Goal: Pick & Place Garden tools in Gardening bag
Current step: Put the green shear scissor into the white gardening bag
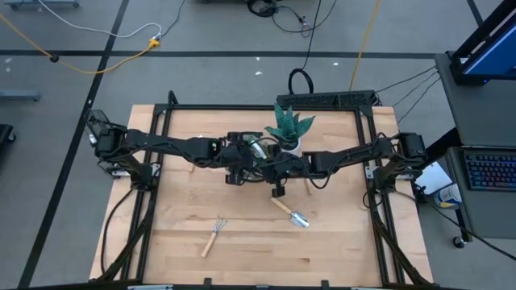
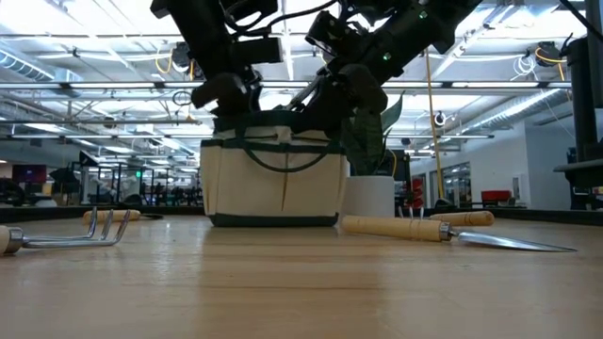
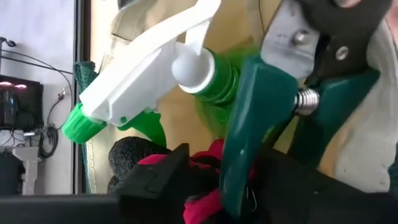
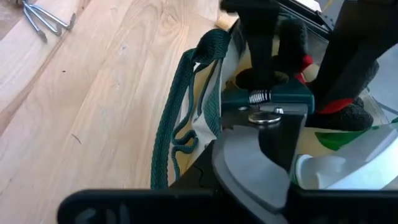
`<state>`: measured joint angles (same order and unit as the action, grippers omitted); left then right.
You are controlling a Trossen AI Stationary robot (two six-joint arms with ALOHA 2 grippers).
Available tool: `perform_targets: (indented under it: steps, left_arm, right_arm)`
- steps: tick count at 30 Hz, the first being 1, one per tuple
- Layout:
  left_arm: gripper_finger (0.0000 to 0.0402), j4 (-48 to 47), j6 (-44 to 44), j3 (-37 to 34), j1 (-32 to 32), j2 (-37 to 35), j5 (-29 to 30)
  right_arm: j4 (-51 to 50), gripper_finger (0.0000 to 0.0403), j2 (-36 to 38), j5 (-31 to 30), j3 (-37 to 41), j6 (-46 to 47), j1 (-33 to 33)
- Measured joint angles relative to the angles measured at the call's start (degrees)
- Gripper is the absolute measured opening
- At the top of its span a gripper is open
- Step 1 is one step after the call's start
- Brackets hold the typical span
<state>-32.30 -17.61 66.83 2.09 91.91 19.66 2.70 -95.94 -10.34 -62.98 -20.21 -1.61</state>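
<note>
While both arms meet over the middle of the table, the notes run so:

Bag: the tan gardening bag (image 2: pixel 273 179) with dark green trim stands upright on the wooden table (image 1: pixel 266 250), mid-table toward the far edge, just beside the white plant pot (image 2: pixel 369 196).

Left gripper: the left gripper (image 1: pixel 239 159) hangs over the bag's mouth; the left wrist view shows its fingers spread, one on either side of the shears' green handle — whether they touch it, cannot tell.

Shears: the pruning shears (image 3: pixel 292 93) are held up over the bag's mouth, spring visible between the handles, beside the spray bottle (image 3: pixel 155 74).

Spray bottle: green, white trigger head, lying tilted in the bag.

Gloves: red-black gloves (image 3: pixel 205 162) sit low in the bag under bottle and shears.

Right gripper: the right gripper (image 1: pixel 278 187) is clenched shut — at the bag's near side, beside a green loop handle (image 4: pixel 186 118); it holds the shears by the blades.

Trowel: a wooden-handled trowel (image 1: pixel 291 213) lies on the table in front of the bag, apart from it.

Rake: a small rake (image 1: pixel 213 235) lies nearer the front edge, left of the trowel.

Fork: another wooden-handled tool (image 2: pixel 443 217), tines showing, lies behind the trowel in the low view.

Plant: a teal spiky plant (image 1: pixel 289 125) stands in the pot.
</note>
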Motion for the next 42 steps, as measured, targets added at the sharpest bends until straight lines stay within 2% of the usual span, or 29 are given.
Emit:
perform_targets:
  steps: [4,8,11,16,21,27,32,37,42]
  left_arm:
    - [0.0211,0.0,-1.3,0.2,-0.4,-2.0,-2.0]
    - [0.0206,1.8,-2.2,0.2,-0.2,-2.8,-11.6]
    - [0.0188,3.2,-2.3,0.2,0.5,-2.8,-14.8]
    - [0.0152,4.5,-3.4,0.2,2.4,-2.7,-16.4]
    - [0.0105,4.5,-3.4,0.2,4.1,-2.7,-21.9]
    - [0.0045,4.1,-1.9,0.2,5.0,-2.9,-22.7]
    - [0.0042,3.6,0.7,0.2,5.2,-3.4,-22.7]
    - [0.0057,1.7,2.7,0.2,4.9,-4.1,-22.6]
    - [0.0043,0.8,3.3,0.2,4.2,-4.0,-22.3]
  right_arm:
    - [0.0,0.0000,0.0,0.0,0.0,0.0,0.0]
    - [0.0,0.0000,0.0,0.0,0.0,-0.5,0.0]
    - [0.0,0.0000,0.0,0.2,0.0,-0.6,-0.1]
    - [0.0,0.0000,0.0,0.1,0.0,-0.6,0.0]
    - [-0.3,0.0000,0.0,0.1,0.0,-0.6,0.0]
    - [-1.5,0.0000,0.0,-0.2,0.0,-0.6,0.0]
    - [-1.3,0.0000,0.0,-0.3,0.0,-0.5,0.0]
    - [-0.9,0.0000,0.0,0.0,0.0,-0.5,0.0]
    - [-1.0,0.0000,0.0,0.1,0.0,-0.1,0.0]
